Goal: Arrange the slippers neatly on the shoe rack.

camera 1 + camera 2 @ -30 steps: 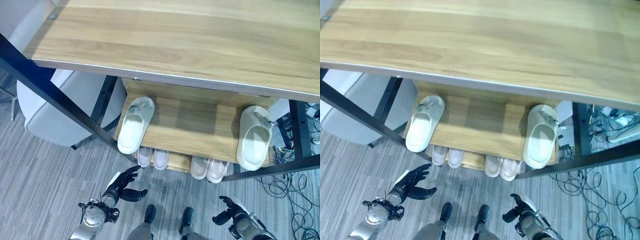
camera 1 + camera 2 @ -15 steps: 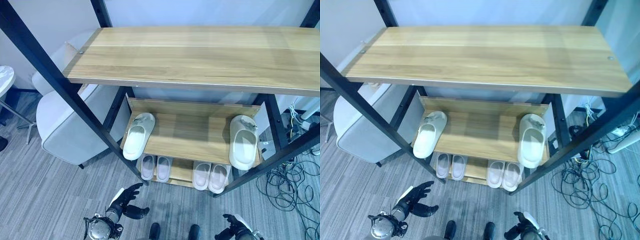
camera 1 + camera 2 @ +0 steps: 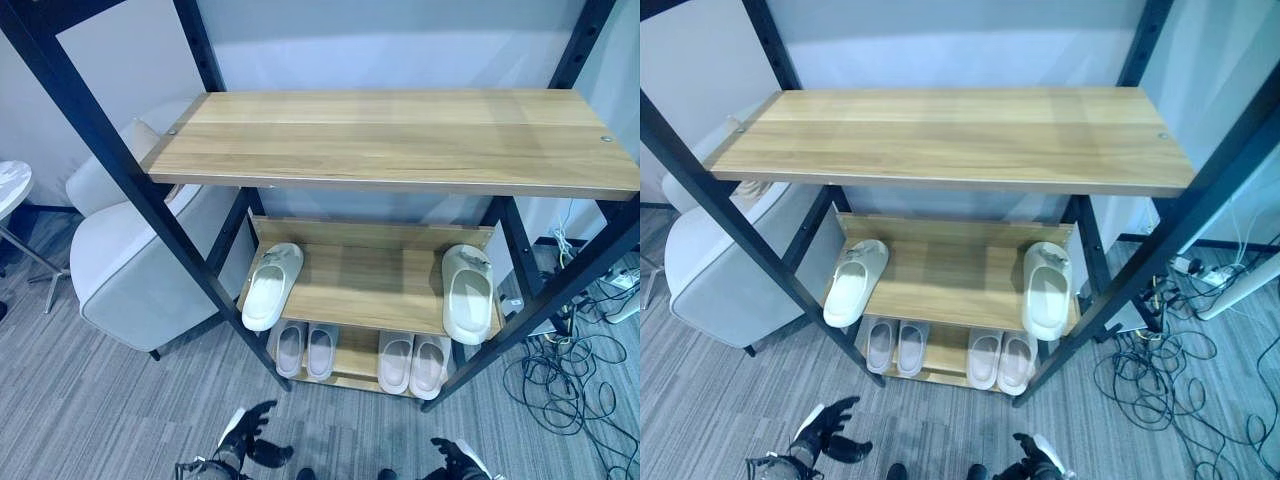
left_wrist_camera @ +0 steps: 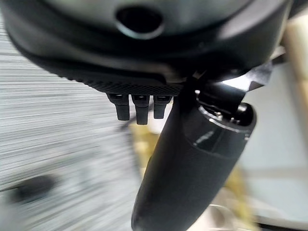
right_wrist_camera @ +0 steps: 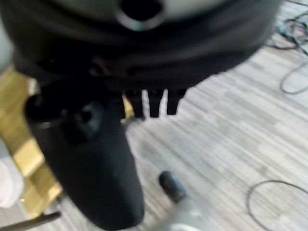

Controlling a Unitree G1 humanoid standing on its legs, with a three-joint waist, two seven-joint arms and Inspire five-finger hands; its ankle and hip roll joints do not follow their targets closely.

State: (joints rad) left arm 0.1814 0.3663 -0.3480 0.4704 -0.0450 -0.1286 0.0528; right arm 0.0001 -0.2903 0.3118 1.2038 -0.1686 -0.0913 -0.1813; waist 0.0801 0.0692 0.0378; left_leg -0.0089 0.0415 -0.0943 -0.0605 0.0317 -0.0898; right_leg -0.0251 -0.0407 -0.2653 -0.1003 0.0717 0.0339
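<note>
Two cream slippers lie far apart on the middle shelf of the shoe rack: one at the left end, its heel over the front edge, and one at the right end. On the bottom shelf, two pairs of pale slippers sit side by side. The top shelf is bare. My left hand hangs low over the floor in front of the rack, fingers spread and holding nothing. My right hand shows at the lower edge, relaxed and holding nothing.
A pale grey armchair stands just left of the rack, with a small white table beyond it. Loose cables lie on the floor at the right. Black rack posts frame both sides.
The whole picture has shifted: the camera has pulled back and up, so more of the rack shows. Both hands now sit lower in the picture. The slippers have not moved.
</note>
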